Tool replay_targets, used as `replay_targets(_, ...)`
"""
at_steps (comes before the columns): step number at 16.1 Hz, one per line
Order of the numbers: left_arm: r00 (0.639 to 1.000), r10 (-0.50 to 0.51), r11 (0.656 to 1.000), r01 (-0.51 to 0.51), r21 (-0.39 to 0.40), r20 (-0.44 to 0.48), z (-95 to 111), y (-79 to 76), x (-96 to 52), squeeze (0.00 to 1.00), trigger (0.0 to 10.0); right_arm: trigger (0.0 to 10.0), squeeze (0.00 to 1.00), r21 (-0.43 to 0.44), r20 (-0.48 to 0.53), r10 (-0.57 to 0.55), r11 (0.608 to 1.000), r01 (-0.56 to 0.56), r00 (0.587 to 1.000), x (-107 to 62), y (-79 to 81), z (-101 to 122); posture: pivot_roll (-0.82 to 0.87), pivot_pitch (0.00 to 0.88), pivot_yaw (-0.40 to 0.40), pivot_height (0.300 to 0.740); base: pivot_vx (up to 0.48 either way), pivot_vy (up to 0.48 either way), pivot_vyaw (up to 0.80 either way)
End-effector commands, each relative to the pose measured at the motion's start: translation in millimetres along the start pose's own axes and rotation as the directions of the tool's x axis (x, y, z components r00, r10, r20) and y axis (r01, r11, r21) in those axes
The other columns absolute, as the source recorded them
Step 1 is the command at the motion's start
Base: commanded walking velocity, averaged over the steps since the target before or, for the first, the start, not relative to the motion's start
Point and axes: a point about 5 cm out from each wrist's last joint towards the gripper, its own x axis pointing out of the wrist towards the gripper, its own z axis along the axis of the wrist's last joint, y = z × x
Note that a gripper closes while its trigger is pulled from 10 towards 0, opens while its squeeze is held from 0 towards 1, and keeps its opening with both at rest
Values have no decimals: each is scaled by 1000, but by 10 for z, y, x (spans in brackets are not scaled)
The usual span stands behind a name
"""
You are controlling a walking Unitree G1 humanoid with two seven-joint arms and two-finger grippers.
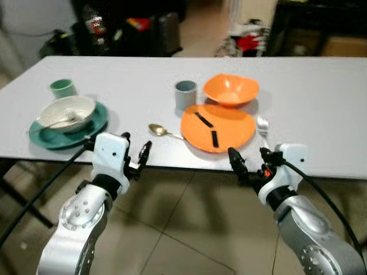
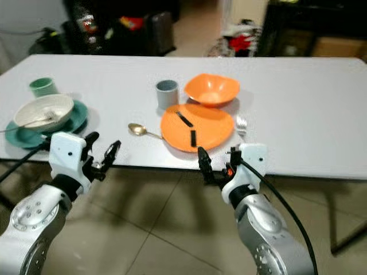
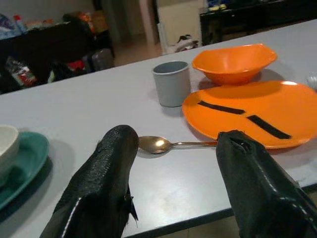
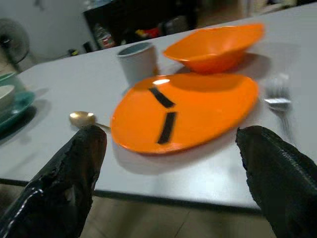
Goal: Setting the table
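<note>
An orange plate [image 1: 218,127] with two black strips lies near the white table's [image 1: 321,109] front edge. An orange bowl [image 1: 230,89] sits just behind it, and a grey cup [image 1: 186,94] stands at its far left. A gold spoon [image 1: 163,131] lies left of the plate and a silver fork [image 1: 262,127] right of it. My left gripper [image 1: 136,150] hovers open at the table edge, in front of the spoon. My right gripper [image 1: 250,161] is open too, above the edge in front of the plate and fork. Both hold nothing.
At the table's left, a white bowl [image 1: 67,113] with a fork in it rests on a green plate [image 1: 100,123], with a green cup [image 1: 63,88] behind. Dark furniture and clutter [image 1: 132,28] stand beyond the table. Tiled floor [image 1: 172,229] lies below.
</note>
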Motion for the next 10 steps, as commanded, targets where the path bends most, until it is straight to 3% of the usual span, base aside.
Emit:
replay_targets(1, 1000, 8, 1000, -8, 10, -4, 5, 21, -4, 0, 10000, 10000, 1000, 6, 10, -8, 1000, 8, 1000, 1, -1, -3, -106, 0, 92, 740, 0, 424, 0)
replay_targets(10, 999, 38, 999, -38, -14, -16, -23, 23, -33, 0, 10000, 10000, 1000, -17, 45, 42, 999, -42, 998, 63, 29, 61, -94, 0, 61, 740, 0, 423, 0)
